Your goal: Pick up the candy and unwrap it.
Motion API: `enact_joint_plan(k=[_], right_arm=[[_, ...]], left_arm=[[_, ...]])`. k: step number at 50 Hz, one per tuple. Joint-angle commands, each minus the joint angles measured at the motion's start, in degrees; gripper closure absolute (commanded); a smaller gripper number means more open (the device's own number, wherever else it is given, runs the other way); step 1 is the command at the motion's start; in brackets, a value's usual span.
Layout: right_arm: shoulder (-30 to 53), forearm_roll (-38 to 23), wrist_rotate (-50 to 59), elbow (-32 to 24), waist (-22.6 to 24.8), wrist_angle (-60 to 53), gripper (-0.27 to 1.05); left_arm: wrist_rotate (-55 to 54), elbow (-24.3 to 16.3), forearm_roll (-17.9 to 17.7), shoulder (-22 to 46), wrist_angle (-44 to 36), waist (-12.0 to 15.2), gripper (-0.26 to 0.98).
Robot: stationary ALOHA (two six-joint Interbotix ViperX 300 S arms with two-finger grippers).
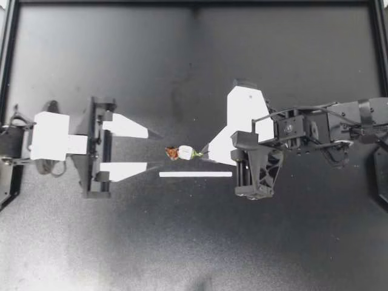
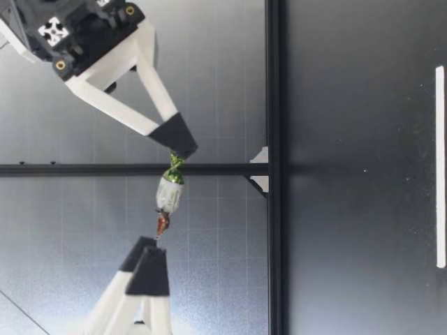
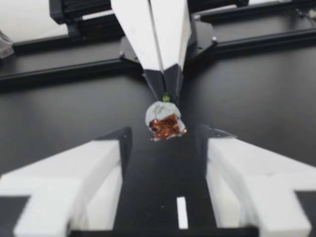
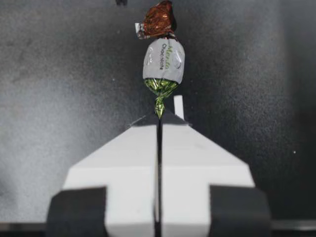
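Note:
A candy (image 1: 182, 153) in a white wrapper with one green and one copper-brown twisted end hangs in the air above the black table. My right gripper (image 1: 204, 156) is shut on its green twist (image 4: 159, 101), and the candy (image 4: 164, 58) sticks straight out ahead of the fingertips. My left gripper (image 1: 150, 148) stands open just short of the brown end, touching nothing. In the left wrist view the candy (image 3: 165, 123) floats ahead of and between the spread fingers (image 3: 89, 163), with my right gripper (image 3: 165, 84) behind it. The low view shows the candy (image 2: 170, 194) held by the right gripper alone, well above the table.
A thin white strip (image 1: 195, 174) lies flat on the table just below the candy. Black frame rails (image 1: 194, 3) run along the table's edges. The dark table surface (image 1: 182, 242) spreads around both arms.

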Motion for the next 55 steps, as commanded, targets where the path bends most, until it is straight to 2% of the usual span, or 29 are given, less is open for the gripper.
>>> enact_joint_plan(k=[1,27,31,38,42,46,55], right_arm=[[-0.97,0.0,0.09,-0.62,0.26,-0.79,0.97],[-0.44,-0.09,0.18,-0.79,0.26,-1.05,0.97],[-0.35,0.0,0.18,-0.79,0.35,-1.05,0.97],[-0.26,0.0,0.18,-0.7,0.35,-1.05,0.97],[-0.35,0.0,0.18,-0.7,0.35,-1.14,0.97],[-0.35,0.0,0.18,-0.7,0.26,-1.14,0.97],[-0.35,0.0,0.18,-0.35,0.26,-1.85,0.97]], left_arm=[[-0.18,-1.76,0.18,-0.18,-0.62,-0.09,0.27],[-0.44,-3.16,0.09,2.11,-0.62,-0.18,0.32],[-0.26,-3.16,0.09,2.11,-0.53,-0.09,0.42],[0.35,-2.99,0.09,2.11,-0.62,-0.18,0.74],[0.18,-2.72,0.0,2.11,-0.62,-0.09,0.87],[-0.35,-2.64,0.0,2.11,-0.62,-0.09,0.92],[-0.44,-2.55,-0.09,2.02,-0.53,-0.09,0.93]])
